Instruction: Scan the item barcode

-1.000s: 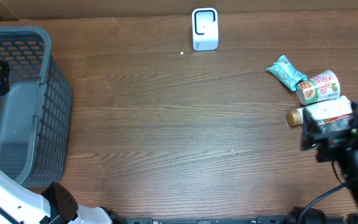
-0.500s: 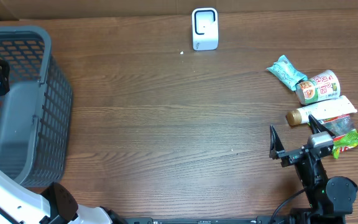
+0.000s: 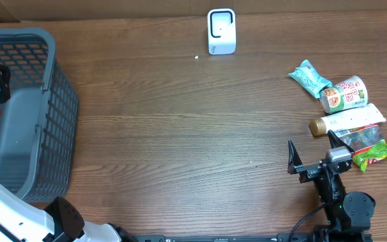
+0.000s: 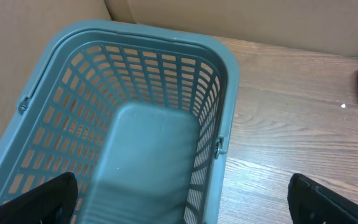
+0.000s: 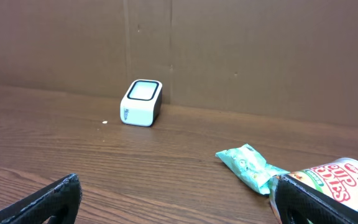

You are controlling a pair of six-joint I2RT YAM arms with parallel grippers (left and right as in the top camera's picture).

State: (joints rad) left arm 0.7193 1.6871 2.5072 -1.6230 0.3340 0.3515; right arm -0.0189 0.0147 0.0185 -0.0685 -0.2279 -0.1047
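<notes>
Across the wooden counter (image 3: 180, 134), a grey mesh basket (image 3: 25, 114) takes up the left edge. The left fingers (image 4: 39, 198) hang spread wide above it, gripping nothing. At the near right, the right fingers (image 3: 291, 156) are also parted and bare. A white barcode scanner (image 3: 221, 30) stands at the far middle. Well apart from it, the items lie clustered at the right edge: a white-labelled bottle (image 3: 348, 121), a cup noodle (image 3: 345, 94), a green packet (image 3: 378, 151) and a teal packet (image 3: 309, 77).

Open middle, crowded sides
Bare bench (image 3: 180, 134) runs from the basket (image 3: 62, 107) at left to the snack pile (image 3: 347, 113) at right; the scanner (image 3: 221, 31) stands alone at the far edge.
</notes>
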